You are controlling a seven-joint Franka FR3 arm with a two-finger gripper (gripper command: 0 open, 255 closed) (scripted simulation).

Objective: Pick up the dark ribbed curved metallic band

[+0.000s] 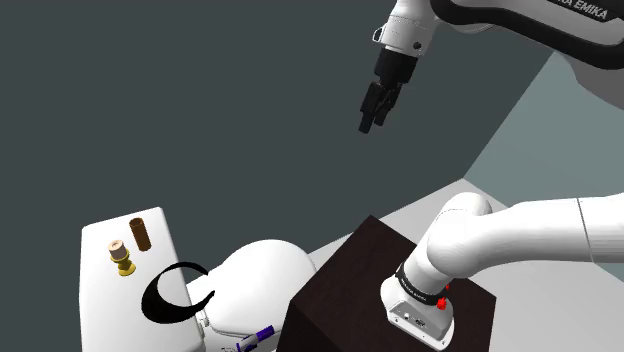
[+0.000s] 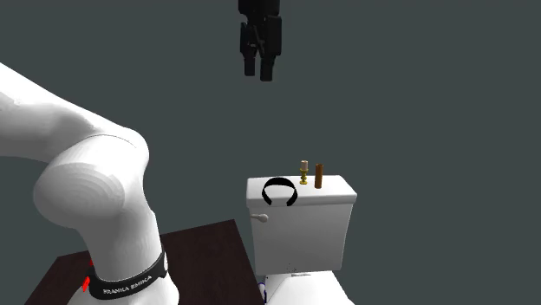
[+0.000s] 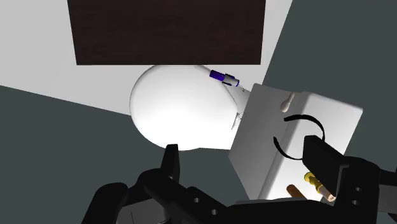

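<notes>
Reading across the shoulder view, the white toilet tank lid [image 1: 115, 310] carries a small gold spool [image 1: 120, 258], a brown cylinder [image 1: 140, 235], then the dark curved band [image 1: 175, 295], standing tilted at the front edge. My jaws hang spread, high above and well apart from it. From the wrist, the band sits nearer one finger [image 3: 321, 156] than the other.

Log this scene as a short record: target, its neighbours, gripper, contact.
target: dark curved band, standing tilted at the front edge of the toilet tank lid
neighbours: brown cylinder and small gold-and-beige piece, both upright on the same lid, apart from the band
gripper: open, high above the tank, holding nothing
contact: none yet
</notes>
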